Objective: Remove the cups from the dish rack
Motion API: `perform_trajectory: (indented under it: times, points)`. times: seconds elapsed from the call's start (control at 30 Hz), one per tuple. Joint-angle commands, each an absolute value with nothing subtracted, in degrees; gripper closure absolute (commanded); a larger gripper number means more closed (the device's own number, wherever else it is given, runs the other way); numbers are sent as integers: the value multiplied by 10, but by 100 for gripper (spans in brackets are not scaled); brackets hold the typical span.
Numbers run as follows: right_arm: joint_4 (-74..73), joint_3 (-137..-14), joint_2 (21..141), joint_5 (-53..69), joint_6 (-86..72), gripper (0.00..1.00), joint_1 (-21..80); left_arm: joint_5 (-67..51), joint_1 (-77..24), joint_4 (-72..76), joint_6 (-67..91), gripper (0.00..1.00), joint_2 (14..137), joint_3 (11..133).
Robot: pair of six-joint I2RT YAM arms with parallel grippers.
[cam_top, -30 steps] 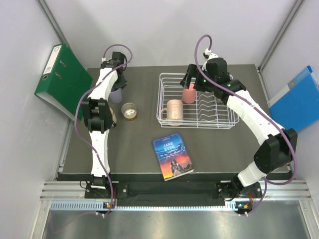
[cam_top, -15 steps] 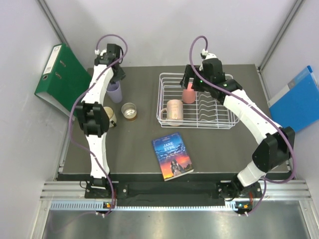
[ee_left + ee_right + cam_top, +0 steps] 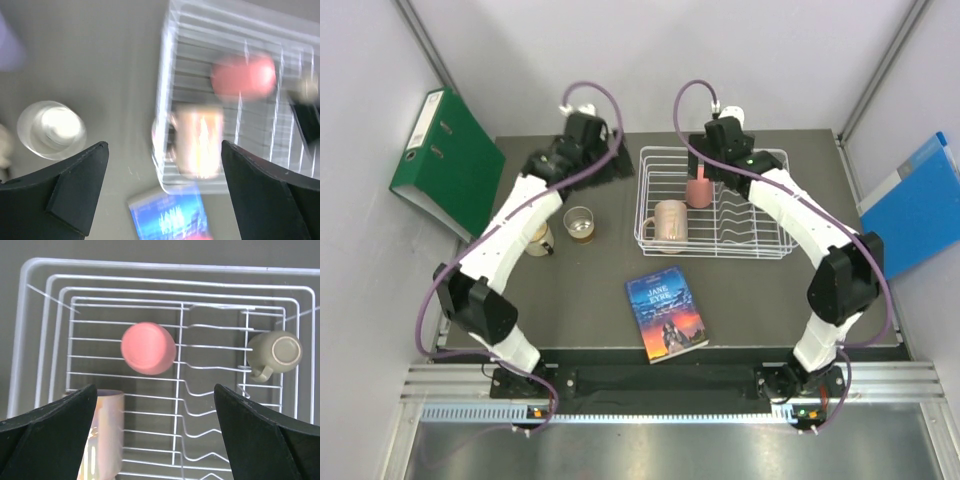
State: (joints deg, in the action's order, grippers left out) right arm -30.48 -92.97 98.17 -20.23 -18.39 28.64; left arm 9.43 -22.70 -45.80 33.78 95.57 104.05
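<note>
The left arm has swung from the back-left corner toward the dish rack [image 3: 745, 225], and its end effector [image 3: 163, 165] now stands wide open and empty, high over the rack's left rim. The right end effector [image 3: 155, 390] hangs over the rack, equally wide and empty. Inside, the salmon-pink cup [image 3: 148, 348] sits upturned left of centre, the pale peach mug [image 3: 670, 220] lies in the near-left corner against the rim, and the beige-olive mug [image 3: 275, 352] stands by the right rim. A glass [image 3: 579, 222] stands apart from the rack, with bare surface [image 3: 760, 300] between them. The book [image 3: 666, 316] lies near the front edge
</note>
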Motion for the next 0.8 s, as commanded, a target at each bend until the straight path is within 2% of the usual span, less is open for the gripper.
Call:
perform_trajectory:
  times: [0.0,0.1,0.23,0.5,0.7,0.77]
  points:
    - [-323,-976,1033,-243,-165,0,292,72,-270,-370,329,1,869,913]
    - [-317,-992,1063,-237,-170,0,293,66,-277,-344,334,1,816,842]
    - [-305,-1002,1092,-226,-178,0,293,90,-280,-352,328,1,764,809]
    - [-285,-1023,1143,-209,-188,0,293,107,-280,-376,319,1,737,787]
    - [-304,-1084,1191,-211,-177,0,291,110,-281,-374,318,1,736,775]
    - [-304,-1083,1194,-207,-180,4,291,112,-281,-374,317,1,738,773]
